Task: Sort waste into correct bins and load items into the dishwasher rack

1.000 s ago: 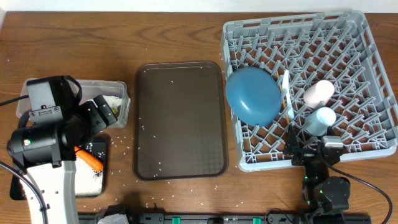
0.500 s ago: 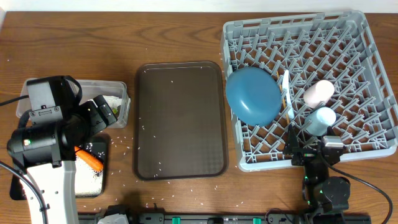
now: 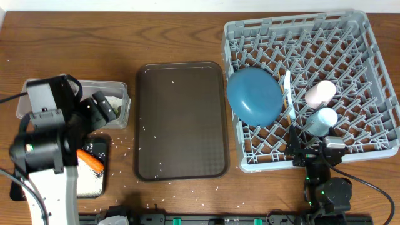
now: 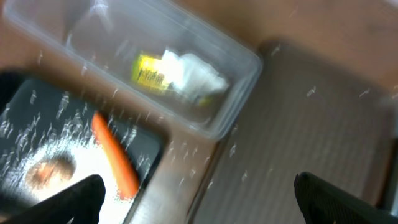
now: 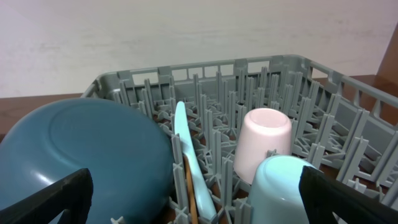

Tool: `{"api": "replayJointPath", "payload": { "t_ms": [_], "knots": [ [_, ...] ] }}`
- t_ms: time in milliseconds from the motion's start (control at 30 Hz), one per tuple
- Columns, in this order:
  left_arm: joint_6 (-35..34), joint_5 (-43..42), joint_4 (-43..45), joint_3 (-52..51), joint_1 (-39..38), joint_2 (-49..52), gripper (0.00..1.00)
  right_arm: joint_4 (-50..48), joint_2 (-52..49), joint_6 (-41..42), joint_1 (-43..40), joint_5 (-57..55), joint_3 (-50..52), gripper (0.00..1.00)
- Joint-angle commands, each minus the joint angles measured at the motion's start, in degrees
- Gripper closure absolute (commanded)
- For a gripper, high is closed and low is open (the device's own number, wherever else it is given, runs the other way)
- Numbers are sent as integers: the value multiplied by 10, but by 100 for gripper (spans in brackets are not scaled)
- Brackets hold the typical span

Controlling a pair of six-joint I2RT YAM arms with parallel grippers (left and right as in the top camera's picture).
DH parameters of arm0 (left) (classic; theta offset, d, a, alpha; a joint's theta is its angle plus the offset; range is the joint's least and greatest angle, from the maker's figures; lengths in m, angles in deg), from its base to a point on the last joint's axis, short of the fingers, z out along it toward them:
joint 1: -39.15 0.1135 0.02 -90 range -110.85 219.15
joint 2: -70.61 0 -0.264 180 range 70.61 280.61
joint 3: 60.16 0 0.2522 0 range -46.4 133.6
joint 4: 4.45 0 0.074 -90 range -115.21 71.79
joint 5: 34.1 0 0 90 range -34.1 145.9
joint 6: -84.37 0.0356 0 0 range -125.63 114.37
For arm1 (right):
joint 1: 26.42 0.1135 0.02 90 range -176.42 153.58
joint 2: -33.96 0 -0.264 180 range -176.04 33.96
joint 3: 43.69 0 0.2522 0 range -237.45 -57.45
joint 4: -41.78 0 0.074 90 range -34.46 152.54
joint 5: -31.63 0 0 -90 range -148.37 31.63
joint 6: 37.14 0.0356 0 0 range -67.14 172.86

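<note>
The clear tub [image 3: 119, 90] holds the yellow-silver wrapper [image 4: 148, 71] and the white napkin [image 4: 194, 76]. The black tray-bin [image 3: 100, 150] below it holds the carrot [image 3: 91, 160], which also shows in the left wrist view [image 4: 115, 155], white rice [image 4: 81, 177] and the brown lump [image 4: 48, 174]. My left gripper [image 3: 105, 107] hovers open and empty over the bins' right ends. The grey rack [image 3: 375, 81] holds the blue bowl [image 3: 254, 95], spoon [image 5: 185, 146], chopsticks [image 5: 188, 186], pink cup [image 3: 320, 94] and blue cup [image 3: 322, 119]. My right gripper [image 3: 310, 152] is open at the rack's front edge.
The dark brown serving tray [image 3: 181, 119] lies between the bins and the rack, with a few rice grains on it. Loose rice is scattered on the wooden table [image 3: 131, 150] around the bins. The rack's far rows of pegs [image 5: 249, 87] stand bare.
My left arm has shifted slightly up and left over the bins; its wrist view is blurred by motion. The right arm has not moved.
</note>
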Motion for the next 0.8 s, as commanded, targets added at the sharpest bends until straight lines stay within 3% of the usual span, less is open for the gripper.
{"api": "replayJointPath", "payload": {
  "t_ms": [0,133,233,767],
  "knots": [
    [52,15,74,-38,-46,-60,2,2,2,5,-2,4,2,1],
    [161,15,197,-104,-107,-140,2,2,2,5,-2,4,2,1],
    [195,13,250,-149,-127,-201,2,2,2,5,-2,4,2,1],
    [214,-2,397,-424,-126,-542,2,2,2,5,-2,4,2,1]
  ]
}}
